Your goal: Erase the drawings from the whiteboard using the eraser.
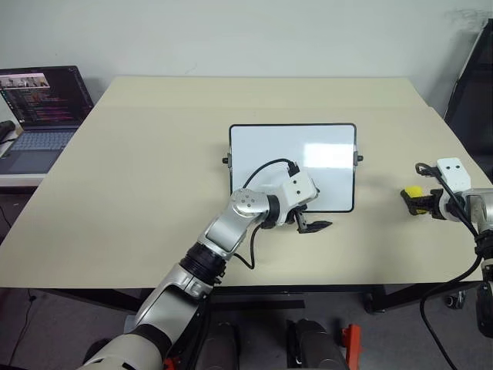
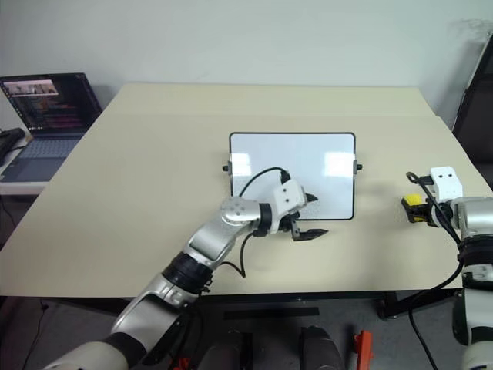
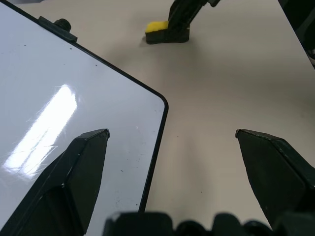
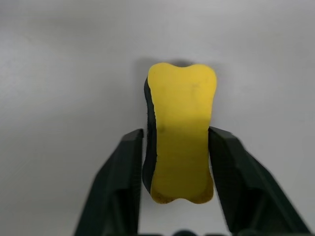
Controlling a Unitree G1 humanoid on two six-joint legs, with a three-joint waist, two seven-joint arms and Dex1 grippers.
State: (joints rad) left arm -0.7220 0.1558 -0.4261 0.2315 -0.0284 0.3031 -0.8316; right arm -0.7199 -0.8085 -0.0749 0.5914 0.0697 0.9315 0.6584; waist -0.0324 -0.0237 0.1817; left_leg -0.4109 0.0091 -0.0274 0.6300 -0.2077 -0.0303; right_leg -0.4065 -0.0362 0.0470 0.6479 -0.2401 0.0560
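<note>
- You are looking down over a pale beige table [image 1: 139, 193] with a white wall behind it.
- The whiteboard [image 1: 293, 166] lies flat near the table's middle, white with a thin black frame, rounded corners and a small black knob on each side edge.
- Light glare shows on the board's surface; in the left wrist view a few tiny dark specks [image 3: 119, 170] dot the white near its corner, too small to say whether they are the drawings.
- Your left gripper [image 1: 314, 219] sits at the board's near right corner, its two black fingers spread well apart; in the left wrist view one finger [image 3: 81, 167] is over the white surface and the other is over bare table, with the board's corner between them.
- The eraser [image 1: 414, 192], a small yellow block with a black base, is well to the right of the board, resting on the table near its right edge.
- Your right gripper [image 4: 174, 169] has one finger on each side of the eraser, close against its narrow waist; you cannot tell whether the fingers press on it or merely flank it.
- An open laptop [image 1: 42, 108] with a lit screen stands on a lower surface off the table's far left.
</note>
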